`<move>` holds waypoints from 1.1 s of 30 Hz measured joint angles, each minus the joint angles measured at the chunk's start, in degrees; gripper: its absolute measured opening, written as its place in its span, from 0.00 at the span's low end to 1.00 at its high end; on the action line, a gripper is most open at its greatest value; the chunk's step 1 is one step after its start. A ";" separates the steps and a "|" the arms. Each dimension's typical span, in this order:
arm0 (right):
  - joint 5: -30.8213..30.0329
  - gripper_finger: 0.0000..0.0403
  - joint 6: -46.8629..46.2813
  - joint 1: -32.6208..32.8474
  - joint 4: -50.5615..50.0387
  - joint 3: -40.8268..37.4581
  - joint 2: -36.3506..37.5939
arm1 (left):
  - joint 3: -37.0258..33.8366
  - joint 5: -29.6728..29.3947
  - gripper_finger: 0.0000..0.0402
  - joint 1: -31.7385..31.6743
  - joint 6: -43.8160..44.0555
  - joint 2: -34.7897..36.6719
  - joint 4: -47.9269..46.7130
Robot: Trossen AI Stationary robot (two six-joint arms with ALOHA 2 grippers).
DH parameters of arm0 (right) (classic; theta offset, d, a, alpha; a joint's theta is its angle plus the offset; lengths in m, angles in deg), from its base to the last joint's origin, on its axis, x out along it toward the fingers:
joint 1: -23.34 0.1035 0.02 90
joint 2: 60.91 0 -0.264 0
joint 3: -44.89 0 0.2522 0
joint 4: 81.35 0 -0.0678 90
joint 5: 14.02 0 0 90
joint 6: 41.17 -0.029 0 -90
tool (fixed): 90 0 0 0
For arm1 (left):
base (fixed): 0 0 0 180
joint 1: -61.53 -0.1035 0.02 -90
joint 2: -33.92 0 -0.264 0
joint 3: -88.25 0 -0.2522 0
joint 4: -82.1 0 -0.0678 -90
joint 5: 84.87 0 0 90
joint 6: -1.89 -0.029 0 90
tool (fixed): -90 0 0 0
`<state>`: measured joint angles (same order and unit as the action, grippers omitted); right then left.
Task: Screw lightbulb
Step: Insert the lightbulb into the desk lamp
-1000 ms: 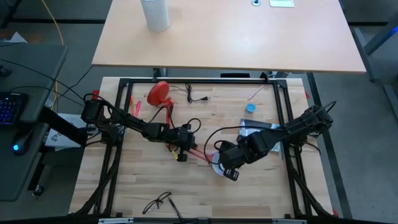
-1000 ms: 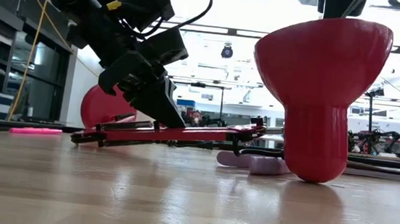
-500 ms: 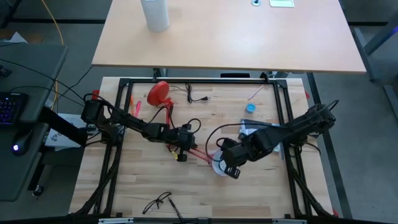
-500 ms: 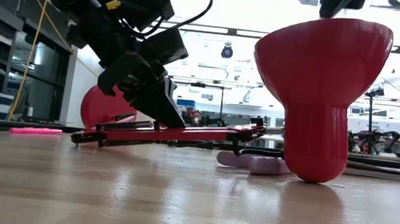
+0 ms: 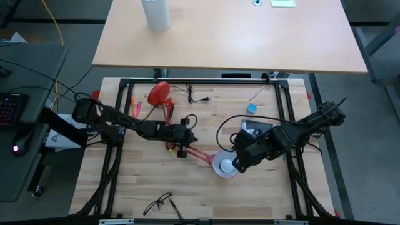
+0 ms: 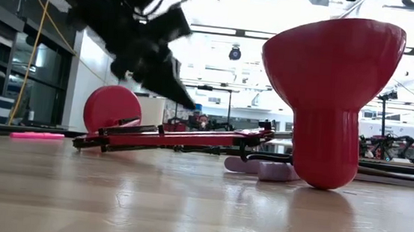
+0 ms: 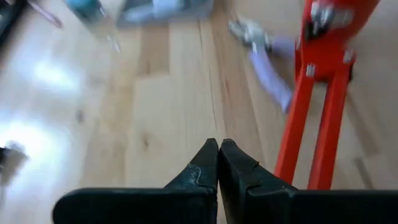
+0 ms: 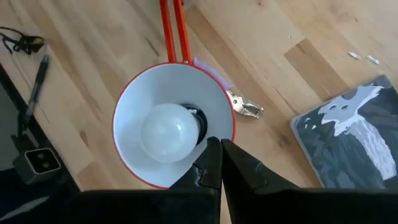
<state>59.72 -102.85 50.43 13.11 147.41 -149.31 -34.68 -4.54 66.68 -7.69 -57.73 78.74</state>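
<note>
Lightbulb (image 8: 168, 132) sat inside the red lamp shade (image 8: 134, 101). Right claw (image 8: 220, 157) hovered at its four o'clock, shut tight and empty. Left claw (image 7: 218, 157) was shut, empty too. A bump might tip the lamp.

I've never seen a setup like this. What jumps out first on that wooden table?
Probably the red lamp lying across the middle of the table, its white-lined shade facing up with the lightbulb sitting inside. Two dark arms flank it: the right gripper hangs shut just over the shade's rim, and the left gripper, also shut, hovers beside the lamp's red struts.
</note>
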 joint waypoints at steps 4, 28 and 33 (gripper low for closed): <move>1.12 0.00 -3.00 2.19 0.02 0.00 -0.40 | 2.06 0.14 0.00 0.04 2.17 5.81 -3.20; 14.58 0.00 -10.14 -5.00 42.04 -37.21 17.23 | 35.77 -6.90 0.00 17.49 -6.09 -15.48 -10.34; 15.20 0.00 -9.52 -5.74 54.02 -40.87 17.82 | 40.62 -13.18 0.00 19.27 -8.86 -19.06 -12.05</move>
<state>74.92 -112.37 44.69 67.13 106.53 -131.50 5.94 -17.72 85.95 -16.55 -76.79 66.69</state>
